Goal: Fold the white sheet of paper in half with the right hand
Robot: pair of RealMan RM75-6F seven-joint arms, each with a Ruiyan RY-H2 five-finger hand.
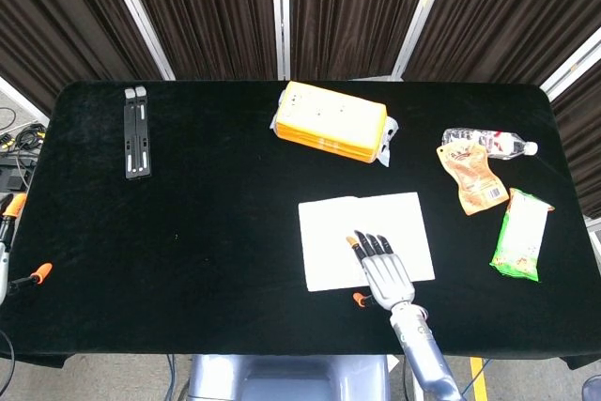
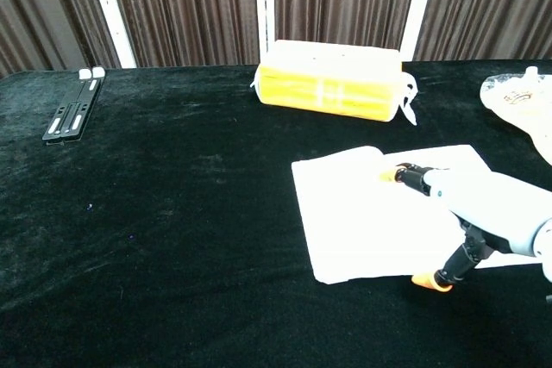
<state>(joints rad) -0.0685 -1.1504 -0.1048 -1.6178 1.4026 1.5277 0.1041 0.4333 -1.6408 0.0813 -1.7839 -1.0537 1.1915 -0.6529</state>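
White sheet [image 1: 362,228] lies flat on black table [image 1: 207,232], centre-right, just nr side of yellow pack [image 1: 331,123]; middle of far edge lifts a bit. Not yet folded. Right hand [image 1: 382,268] rests palm-down over sheet's nr edge, fingers [image 1: 368,244] spread & extended, holding nothing; thumb tip off paper on the cloth. Prob placed there to get under nr edge for the fold — a guess. Left hand [image 1: 11,232] barely shows at far left edge, fingers open. Snacks & bottle [image 1: 488,143] sit well to the right, clear of the work.
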